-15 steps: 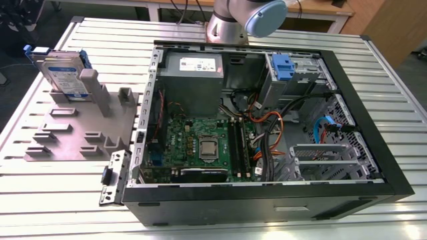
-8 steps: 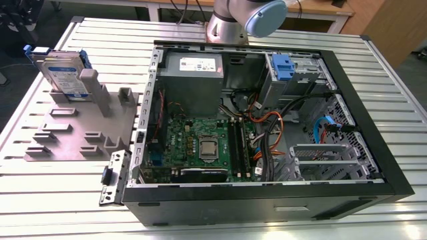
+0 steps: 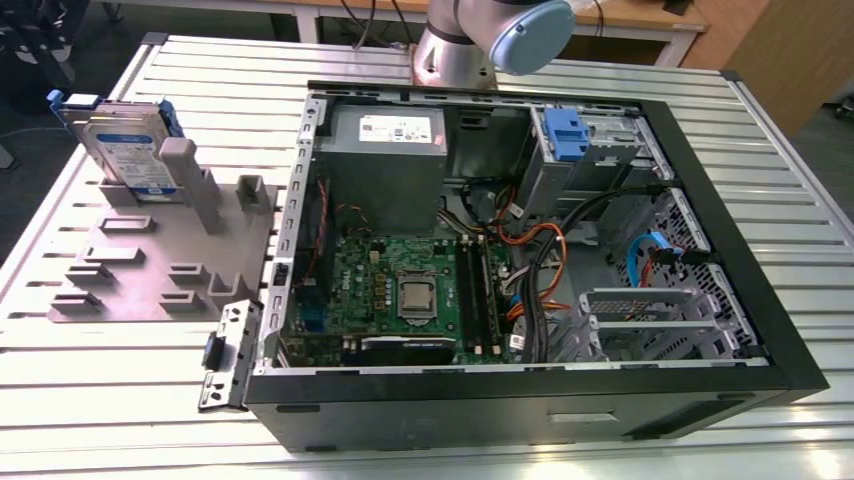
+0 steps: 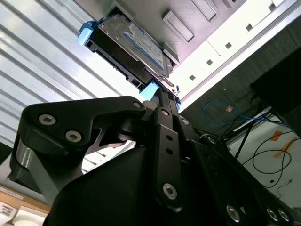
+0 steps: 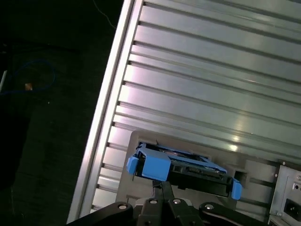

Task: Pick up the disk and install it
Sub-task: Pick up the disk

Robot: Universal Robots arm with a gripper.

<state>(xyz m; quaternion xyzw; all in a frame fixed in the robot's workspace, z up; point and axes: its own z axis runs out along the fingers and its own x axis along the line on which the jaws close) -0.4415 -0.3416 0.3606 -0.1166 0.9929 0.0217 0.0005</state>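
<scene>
Gripper (image 5: 162,186) fingers look pressed together on nothing, pointed at the disk (image 5: 197,170), which stands upright in the grey slotted tray (image 3: 160,275). I'd judge a clean pick needs them spread and squared to its blue frame.

Slatted metal table (image 3: 107,420): grey slotted tray (image 3: 147,270), open computer case (image 3: 507,398)

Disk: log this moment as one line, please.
disk: upright in tray, not picked | gripper: shut, clear of disk | case: open
</scene>
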